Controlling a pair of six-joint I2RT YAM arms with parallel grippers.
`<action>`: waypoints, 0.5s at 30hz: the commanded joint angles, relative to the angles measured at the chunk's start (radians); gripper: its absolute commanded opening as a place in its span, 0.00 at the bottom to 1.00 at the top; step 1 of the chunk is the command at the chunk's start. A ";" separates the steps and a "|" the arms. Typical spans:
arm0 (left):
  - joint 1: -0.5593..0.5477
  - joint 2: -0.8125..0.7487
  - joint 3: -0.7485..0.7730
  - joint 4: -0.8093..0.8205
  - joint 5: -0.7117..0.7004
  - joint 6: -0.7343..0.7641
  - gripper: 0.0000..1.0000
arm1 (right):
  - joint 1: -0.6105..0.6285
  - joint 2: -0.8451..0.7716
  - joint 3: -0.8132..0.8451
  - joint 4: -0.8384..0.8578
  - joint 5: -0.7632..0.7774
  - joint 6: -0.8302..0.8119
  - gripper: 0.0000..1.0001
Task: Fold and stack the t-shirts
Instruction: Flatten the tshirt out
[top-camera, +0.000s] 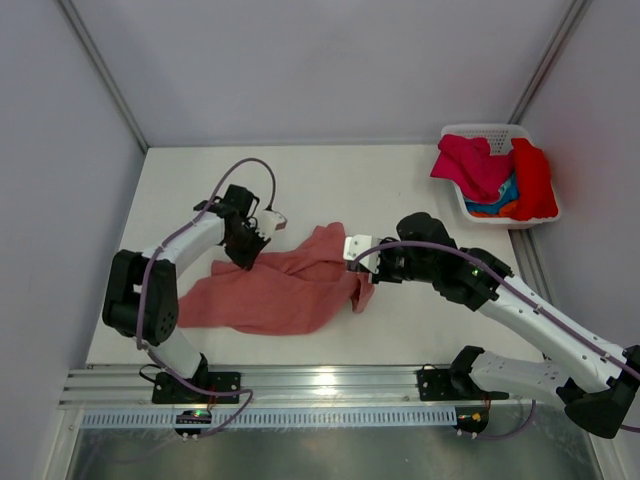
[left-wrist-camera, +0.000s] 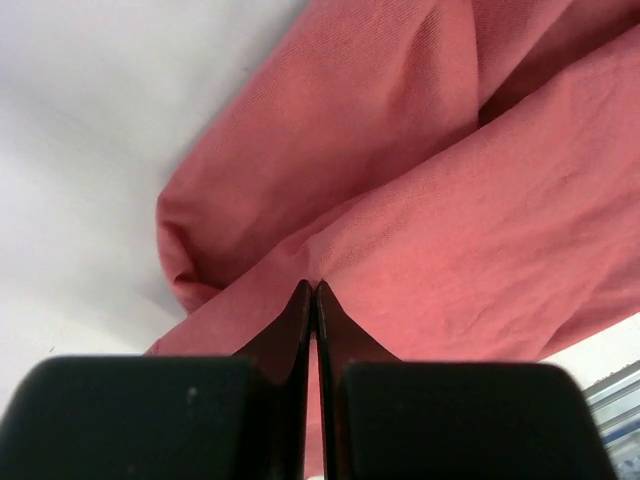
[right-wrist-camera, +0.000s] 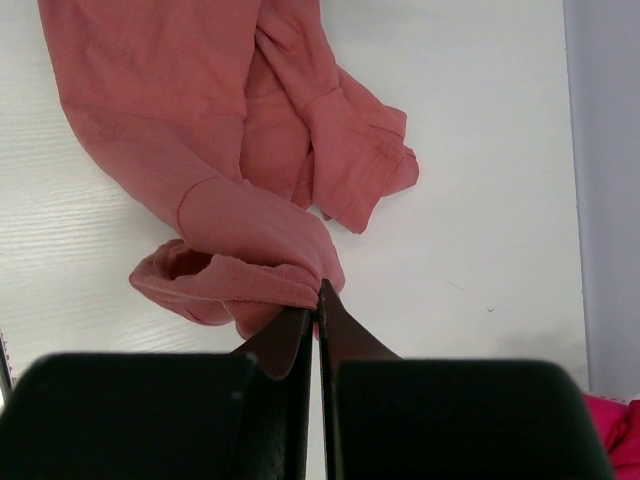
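Crumpled salmon t-shirt lies mid-tabletop, pinched at two edges.
The left end effector is pressed together on a soft fold of finely woven cloth at the shirt's left. The right end effector nips a rolled, ribbed sleeve cuff on the right.

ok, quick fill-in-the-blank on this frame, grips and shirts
The left fingers are ____ on the pink shirt.
The right fingers grip it too, so the arms holding it number ____.
The basket of other shirts is ____ in colour.
Shirts lying out on the table number ____.
Missing: shut; two; white; one.
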 joint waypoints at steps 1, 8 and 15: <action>-0.001 -0.073 0.075 -0.020 -0.053 -0.019 0.00 | 0.001 -0.022 0.000 0.063 -0.001 0.014 0.03; 0.000 -0.097 0.421 0.066 -0.376 -0.109 0.00 | 0.000 -0.010 -0.046 0.156 0.072 0.017 0.03; 0.027 -0.156 0.783 -0.045 -0.432 -0.185 0.00 | 0.000 0.004 -0.084 0.270 0.216 0.035 0.03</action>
